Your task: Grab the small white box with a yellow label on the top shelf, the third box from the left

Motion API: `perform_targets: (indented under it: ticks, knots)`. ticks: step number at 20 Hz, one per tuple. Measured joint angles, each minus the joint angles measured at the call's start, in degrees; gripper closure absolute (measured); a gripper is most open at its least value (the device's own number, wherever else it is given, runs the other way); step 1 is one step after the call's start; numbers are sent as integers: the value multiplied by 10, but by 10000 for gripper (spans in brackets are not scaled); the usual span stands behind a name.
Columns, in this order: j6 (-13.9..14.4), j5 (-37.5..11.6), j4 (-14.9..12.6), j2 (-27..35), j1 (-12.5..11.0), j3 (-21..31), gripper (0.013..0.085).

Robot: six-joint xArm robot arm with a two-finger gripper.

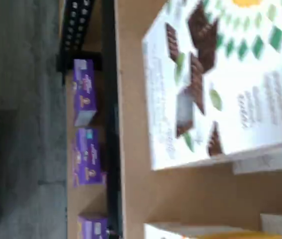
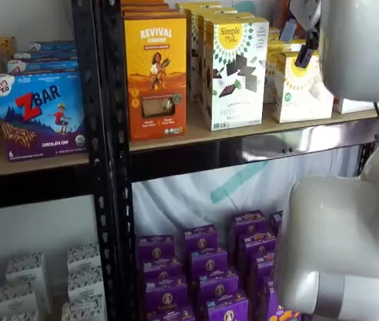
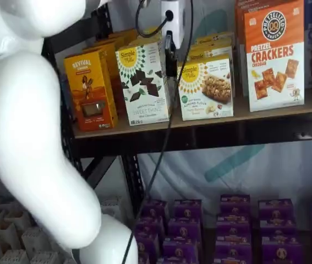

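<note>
The small white box (image 3: 206,88) with the round yellow logo stands on the top shelf (image 3: 266,117), right of a taller white carton (image 3: 143,82) with dark brown shapes. In a shelf view it (image 2: 299,87) is partly hidden by the arm. My gripper (image 3: 170,55) hangs from its white body with black fingers in front of the small box's top, at its upper left corner. Two fingers show (image 2: 305,53), apart, so the gripper is open. The wrist view shows the taller carton (image 1: 215,84) close up and a white, yellow-edged box corner (image 1: 205,231).
An orange Revival carton (image 3: 89,91) stands left of the taller carton and an orange-topped pretzel cracker carton (image 3: 274,55) right of the small box. Purple boxes (image 3: 233,225) fill the lower shelf. My white arm (image 3: 34,137) covers the left side, and a black rack post (image 2: 105,160) stands there.
</note>
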Motion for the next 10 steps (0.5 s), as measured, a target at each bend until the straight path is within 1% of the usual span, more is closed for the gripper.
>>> perform_targets:
  ticks: [3, 4, 7, 10]
  knots:
    - [-4, -23, -8, 26, 4, -14, 130]
    - [-5, -29, -18, 38, 7, -22, 130]
    - [-4, -26, -50, 68, 16, -44, 130]
    - [-3, -16, -71, 90, 21, -60, 130]
